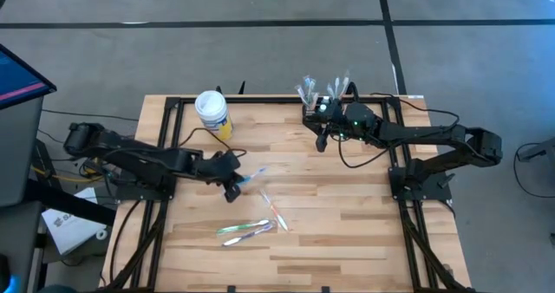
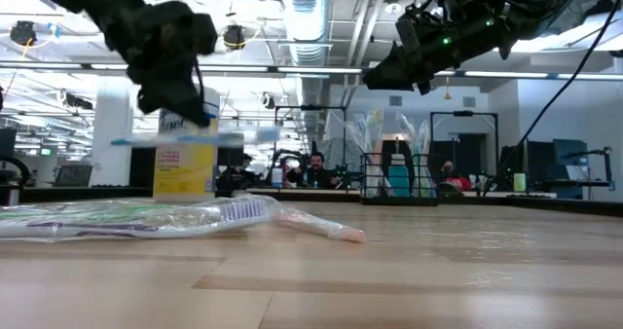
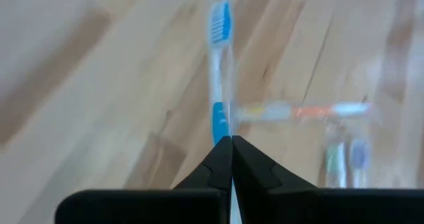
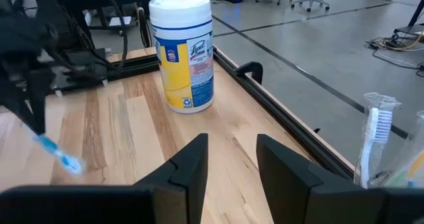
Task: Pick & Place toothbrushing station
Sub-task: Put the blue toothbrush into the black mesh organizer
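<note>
The pale wooden plank tabletop (image 1: pixel 347 232) carries, toward twelve o'clock on its far edge, the small black wire-mesh toothbrushing station (image 1: pixel 325 100) with wrapped toothbrushes standing in it, and at about eleven o'clock a white round wipes tub with a yellow label (image 1: pixel 212 113). The right hand (image 1: pixel 323 139) hovers released, fingers apart, just beside the station on its six o'clock side, holding nothing. The left hand (image 1: pixel 232 186) near the tabletop's middle is clenched on a blue-and-white toothbrush (image 1: pixel 252 177), lifted above the wrapped toothbrushes (image 1: pixel 251 230) lying at its five o'clock
</note>
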You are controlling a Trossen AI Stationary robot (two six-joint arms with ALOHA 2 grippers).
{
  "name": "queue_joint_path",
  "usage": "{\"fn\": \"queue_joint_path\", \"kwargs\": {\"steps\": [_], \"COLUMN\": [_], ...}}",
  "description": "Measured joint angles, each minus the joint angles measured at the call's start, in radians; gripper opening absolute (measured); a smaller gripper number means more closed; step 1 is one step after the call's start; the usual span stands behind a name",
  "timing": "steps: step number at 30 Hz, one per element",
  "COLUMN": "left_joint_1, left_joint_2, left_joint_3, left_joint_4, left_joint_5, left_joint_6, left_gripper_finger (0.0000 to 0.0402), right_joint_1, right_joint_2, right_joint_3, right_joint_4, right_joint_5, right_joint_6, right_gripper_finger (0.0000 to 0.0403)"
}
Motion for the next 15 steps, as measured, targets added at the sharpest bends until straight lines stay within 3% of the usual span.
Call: {"fn": "queue_joint_path", "kwargs": {"steps": [7,15], "left_joint_1": [-0.002,0.005], "left_joint_2": [-0.106,-0.126], "left_joint_3": [0.0,-0.001], "left_joint_4": [0.016,0.119], "left_joint_5": [-0.073,-0.122], "left_joint_6": [0.048,0.152], "left_gripper_finger": [0.0,0.0], "right_joint_1": [0.019,0.058], "right_joint_2": [0.0,0.0], "right_joint_3": [0.0,0.0], "right_joint_4": [0.006,0.023], "right_joint_5": [-0.004,-0.009], "right_joint_6": [0.007,0.0], "right_gripper_finger": [0.012,0.012]}}
